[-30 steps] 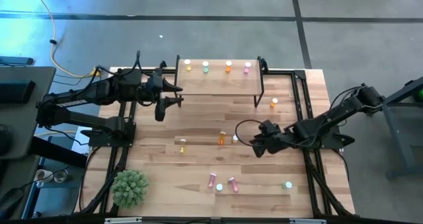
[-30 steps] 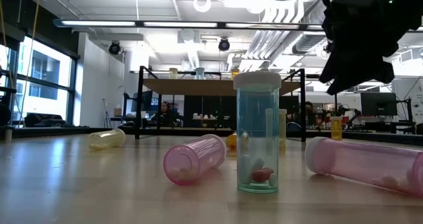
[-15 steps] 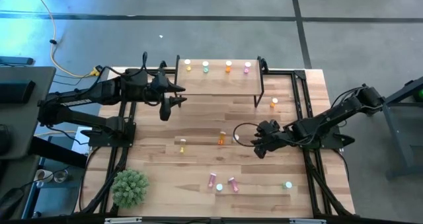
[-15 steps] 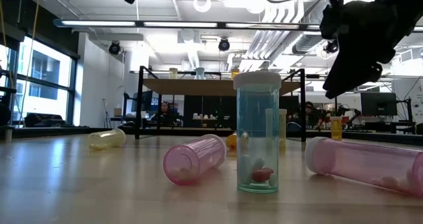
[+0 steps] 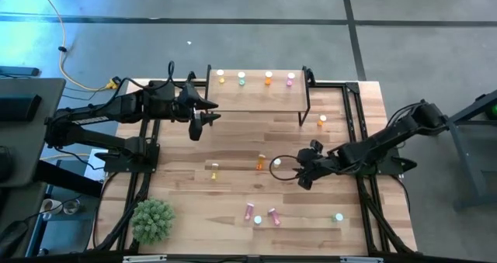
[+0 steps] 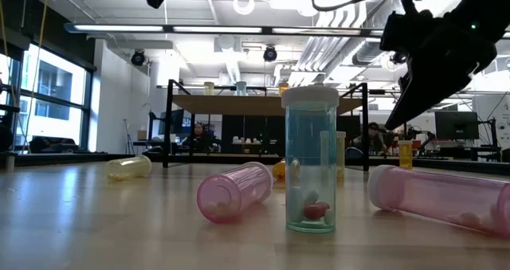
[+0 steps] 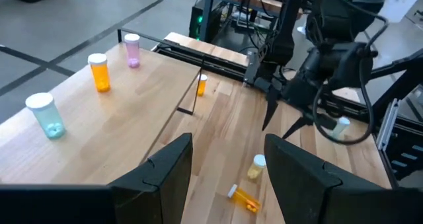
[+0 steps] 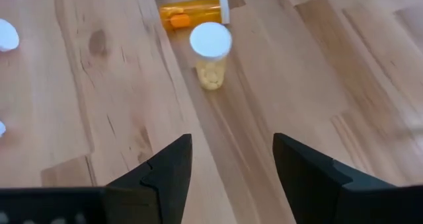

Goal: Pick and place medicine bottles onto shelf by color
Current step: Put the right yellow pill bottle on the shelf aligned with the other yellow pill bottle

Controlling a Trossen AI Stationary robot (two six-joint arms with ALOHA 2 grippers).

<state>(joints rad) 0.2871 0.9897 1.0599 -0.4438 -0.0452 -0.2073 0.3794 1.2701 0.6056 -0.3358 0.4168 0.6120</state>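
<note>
We see the right hand (image 5: 304,172) spread wide beside a standing yellow bottle (image 8: 210,64); the left hand (image 5: 199,124), also spread, hovers by the shelf (image 5: 256,98).

Four bottles (image 5: 255,77) stand on the shelf (image 5: 256,96), one each of yellow, green, orange, pink. Off the shelf, eight more on the table (image 5: 233,139): two orange, two yellow, two pink, two green.

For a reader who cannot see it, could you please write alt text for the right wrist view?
The right gripper, fingers open, hovers above the wooden table, facing an upright yellow bottle with a white cap. Just beyond it, an orange bottle lies on its side.
</note>
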